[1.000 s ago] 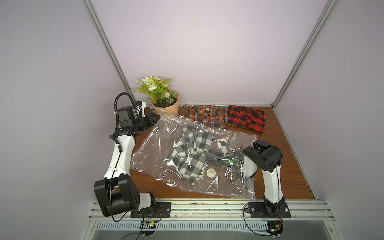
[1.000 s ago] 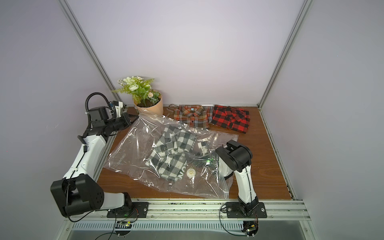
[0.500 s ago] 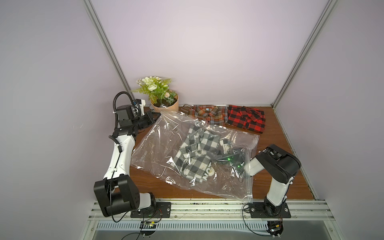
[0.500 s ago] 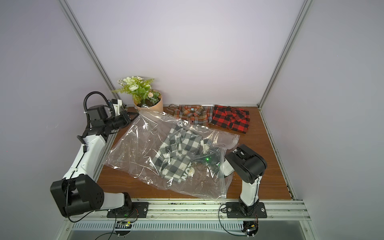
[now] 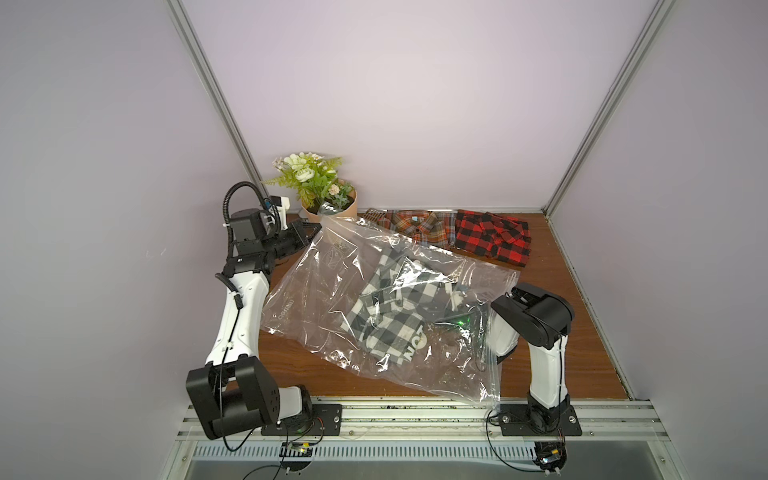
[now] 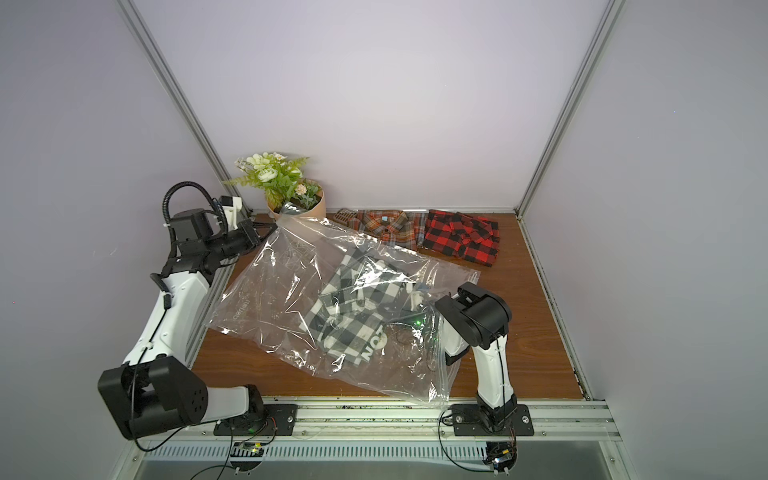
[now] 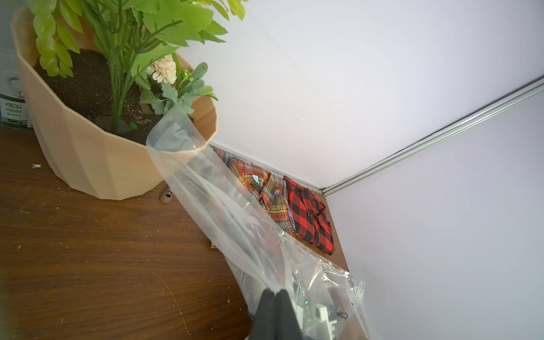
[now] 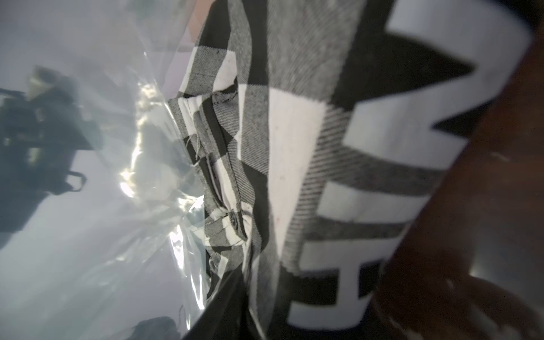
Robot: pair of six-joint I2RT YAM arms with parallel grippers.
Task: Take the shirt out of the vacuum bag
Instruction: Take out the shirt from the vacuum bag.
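The vacuum bag (image 5: 328,286) (image 6: 266,299), large and clear, lies slanted across the wooden table. My left gripper (image 7: 275,291) (image 5: 318,226) is shut on its far edge beside the plant and holds that end raised. Inside the bag is the black, grey and white checked shirt (image 5: 390,320) (image 6: 353,320) with large white letters. My right gripper (image 8: 259,312) (image 5: 440,320) reaches in through the bag's near right end and is closed onto a fold of the shirt (image 8: 294,147). One dark finger (image 8: 223,309) shows; cloth hides the other.
A tan pot of artificial flowers (image 5: 328,203) stands at the back left, touching the bag's raised edge. An orange plaid shirt (image 5: 419,226) and a red plaid shirt (image 5: 492,239) lie along the back wall. Walls enclose three sides. A small grey object (image 7: 168,196) lies by the pot.
The shirt has slid inside the bag toward the right arm. The right arm's elbow swung outward and back, and its jaws have narrowed onto the cloth. The left gripper holds the bag's far edge a little higher.
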